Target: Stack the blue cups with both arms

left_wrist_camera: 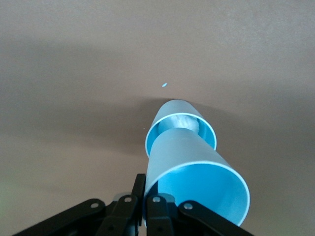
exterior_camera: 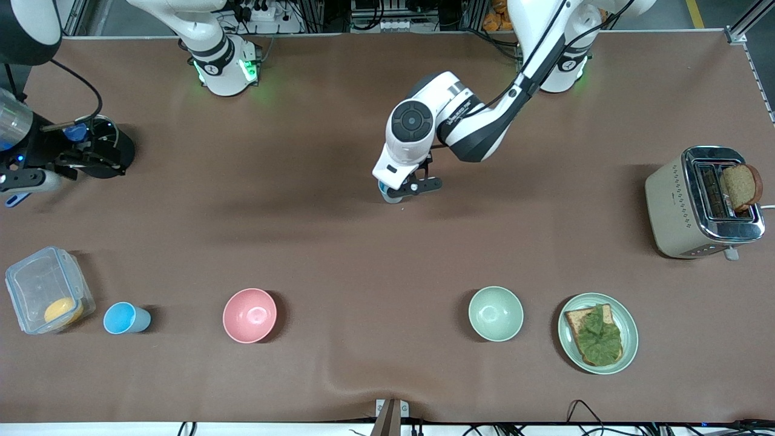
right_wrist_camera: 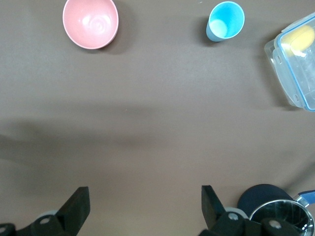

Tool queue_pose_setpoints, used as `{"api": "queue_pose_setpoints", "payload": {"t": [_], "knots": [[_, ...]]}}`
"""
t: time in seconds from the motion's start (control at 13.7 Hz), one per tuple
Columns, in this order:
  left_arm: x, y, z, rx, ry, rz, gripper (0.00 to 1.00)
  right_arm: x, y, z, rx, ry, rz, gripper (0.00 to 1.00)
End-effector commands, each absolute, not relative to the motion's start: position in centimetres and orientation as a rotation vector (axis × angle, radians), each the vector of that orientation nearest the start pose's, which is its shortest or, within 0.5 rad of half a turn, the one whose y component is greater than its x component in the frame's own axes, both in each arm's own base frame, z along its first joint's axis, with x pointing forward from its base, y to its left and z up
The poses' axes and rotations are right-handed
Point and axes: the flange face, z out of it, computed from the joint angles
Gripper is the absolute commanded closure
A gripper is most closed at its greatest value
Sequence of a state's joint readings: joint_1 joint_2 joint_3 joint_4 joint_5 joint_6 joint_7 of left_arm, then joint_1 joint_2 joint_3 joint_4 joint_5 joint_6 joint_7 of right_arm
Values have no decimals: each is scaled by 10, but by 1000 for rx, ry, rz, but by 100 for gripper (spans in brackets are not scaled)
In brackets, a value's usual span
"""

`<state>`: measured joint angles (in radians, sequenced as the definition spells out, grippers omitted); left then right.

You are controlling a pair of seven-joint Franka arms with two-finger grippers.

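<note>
Blue cup (left_wrist_camera: pixel 194 172), clamped by left gripper (left_wrist_camera: pixel 147 206), may jam askew entering lower cup (left_wrist_camera: pixel 170 123), we judge; right gripper (right_wrist_camera: pixel 142 209) waits open.

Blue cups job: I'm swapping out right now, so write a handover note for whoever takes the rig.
Left gripper: shut on a blue cup, holding it above a second blue cup standing mid-table; whether they are nested yet is unclear.
Right gripper: open, empty, waiting over the right arm's end of the table.
Third blue cup: untouched, between the clear container and the pink bowl.
Left: finish this stack, then add the third.
</note>
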<state>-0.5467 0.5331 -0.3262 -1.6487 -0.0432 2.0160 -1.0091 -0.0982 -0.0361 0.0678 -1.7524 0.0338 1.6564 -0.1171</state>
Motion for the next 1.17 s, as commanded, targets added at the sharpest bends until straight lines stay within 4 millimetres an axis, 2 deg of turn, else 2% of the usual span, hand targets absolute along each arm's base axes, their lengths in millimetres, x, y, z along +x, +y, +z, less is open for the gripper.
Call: {"api": "queue_pose_setpoints", "payload": {"t": [0.0,0.07,0.15,0.29,0.44,0.58,0.73,0.95,1.09], "knots": [[444,-504,308,-3097,-316,350,0,546,-21,577,-3125,-94,76,0],[440,-511,317,-3110,-302,331,0,549,-22,578,-3124,-106,71,0],[446,-511,327,-3126,-313,313,0,547,-18,579,-3124,-111,80,0],[467,-499,360,-3153,-358,253,0,546,-21,576,-3122,-106,111,0],[506,-459,398,-3146,-441,137,0,545,-28,575,-3119,-94,118,0],[530,-415,447,-3121,-510,12,0,545,-23,575,-3118,-108,110,0],[554,-356,486,-3083,-537,-75,0,545,-21,576,-3118,-116,110,0],[570,-289,533,-3100,-392,-106,0,544,-19,577,-3117,-123,115,0],[577,-250,546,-3080,-393,-98,0,545,-19,576,-3114,-120,120,0]]}}
